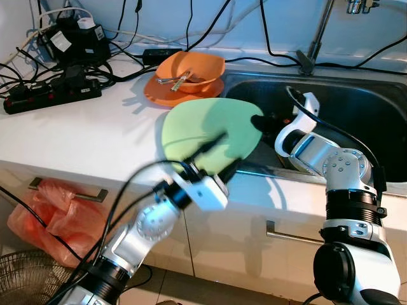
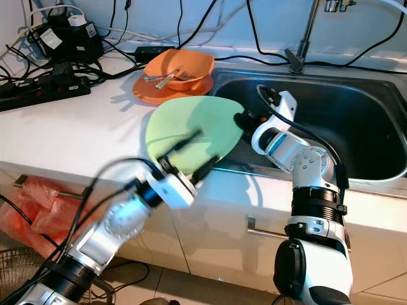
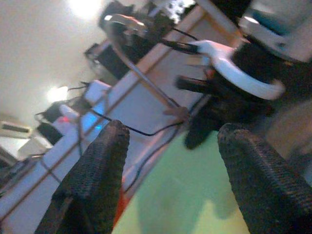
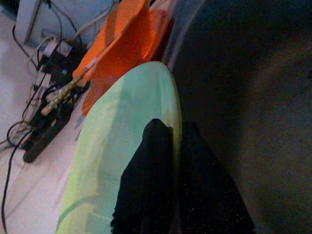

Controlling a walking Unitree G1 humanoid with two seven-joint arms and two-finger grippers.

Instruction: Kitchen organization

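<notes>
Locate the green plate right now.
The green plate sits at the counter's edge beside the sink, in front of the orange dishes, pinched by the right gripper.

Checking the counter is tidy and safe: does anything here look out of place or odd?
Yes. The green plate hangs over the sink edge, pinched at its rim by the right gripper. A power strip and tangled cables lie on the counter near the sink, beside the orange dishes.

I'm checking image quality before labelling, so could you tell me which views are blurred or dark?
Left wrist view: soft, with ceiling-light glare beyond the left gripper over the pale green round plate. Right wrist view: right gripper pinches the plate rim, steel sink side murky. Eye views: sharp, even light.
</notes>
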